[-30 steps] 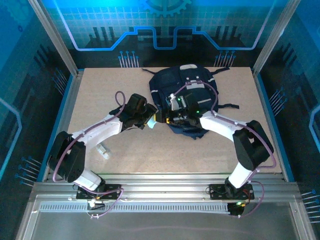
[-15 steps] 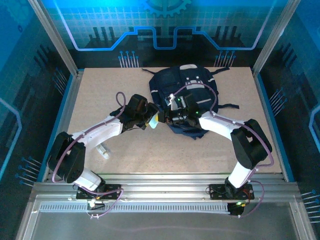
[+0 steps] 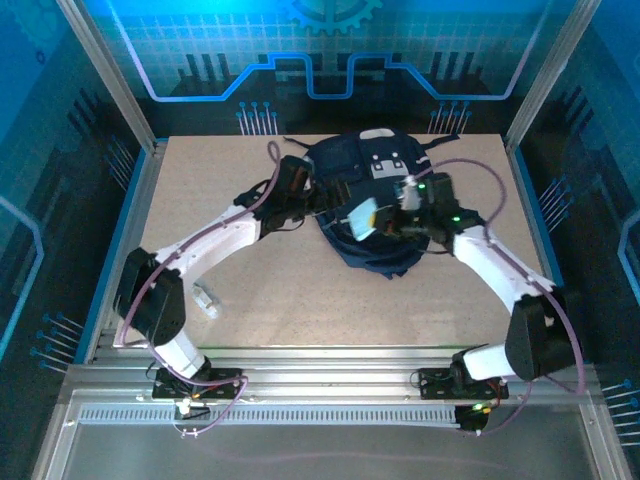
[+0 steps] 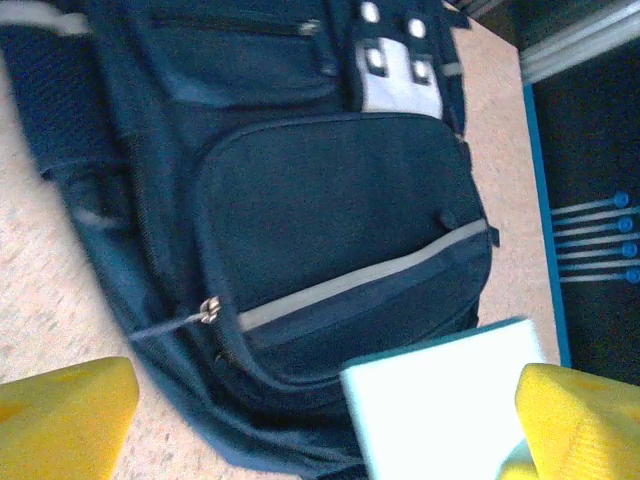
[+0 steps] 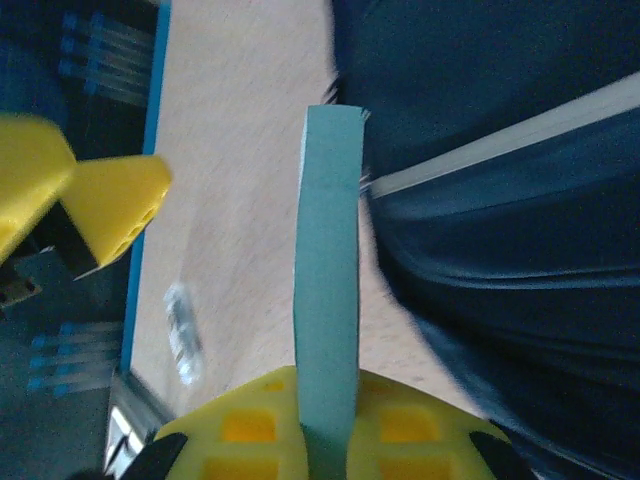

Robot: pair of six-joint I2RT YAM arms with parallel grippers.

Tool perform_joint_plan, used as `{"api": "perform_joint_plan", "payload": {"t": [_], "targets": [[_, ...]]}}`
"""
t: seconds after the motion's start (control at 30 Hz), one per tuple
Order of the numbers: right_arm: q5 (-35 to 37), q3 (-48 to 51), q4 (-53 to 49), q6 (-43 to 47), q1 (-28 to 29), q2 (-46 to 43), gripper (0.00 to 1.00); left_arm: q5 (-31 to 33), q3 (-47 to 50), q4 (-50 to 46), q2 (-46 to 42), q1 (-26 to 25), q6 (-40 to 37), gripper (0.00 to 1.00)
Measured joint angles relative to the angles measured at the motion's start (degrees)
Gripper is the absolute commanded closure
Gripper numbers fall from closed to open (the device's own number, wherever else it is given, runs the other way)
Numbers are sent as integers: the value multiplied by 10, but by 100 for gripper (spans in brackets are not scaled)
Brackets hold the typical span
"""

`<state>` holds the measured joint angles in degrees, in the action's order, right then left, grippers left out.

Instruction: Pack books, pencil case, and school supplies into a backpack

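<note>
Pinches the light-blue pad (image 3: 362,217) edge-on in the right claw (image 3: 380,219), now above the backpack (image 3: 375,165) rather than beside its left edge. Spreads the left claw (image 3: 316,199) wide, wider than before.

In the left wrist view the left gripper's fingers (image 4: 62,415) were cut off by the bottom edge. The light-blue pad (image 4: 440,400) ran off that same edge, its right corner tucked behind one finger. The backpack (image 4: 330,200) was cropped at the top and left and softened by blur. From the right wrist the pad stood edge-on, so its face could not be read. Its lower end was buried between the right gripper's fingers (image 5: 240,425), themselves cut by the bottom edge. From above, the left arm (image 3: 225,235) and right arm (image 3: 495,265) covered parts of the backpack. A small pale object (image 3: 205,298) on the table (image 3: 250,310) was too small to identify.
</note>
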<state>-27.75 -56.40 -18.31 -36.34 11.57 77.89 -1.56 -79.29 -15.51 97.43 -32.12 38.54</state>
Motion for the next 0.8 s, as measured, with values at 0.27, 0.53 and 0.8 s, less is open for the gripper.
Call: {"api": "perform_joint_plan", "payload": {"t": [0.27,0.53,0.8], "targets": [[-8,5,-91,46,-202,-59,96,-3,-215,-134,183,-61,-221,11],[-49,14,-127,72,-308,-62,96,36,-379,-225,325,-120,-378,11],[-74,41,-140,79,-313,-90,96,120,-421,-246,399,-125,-466,42]]}}
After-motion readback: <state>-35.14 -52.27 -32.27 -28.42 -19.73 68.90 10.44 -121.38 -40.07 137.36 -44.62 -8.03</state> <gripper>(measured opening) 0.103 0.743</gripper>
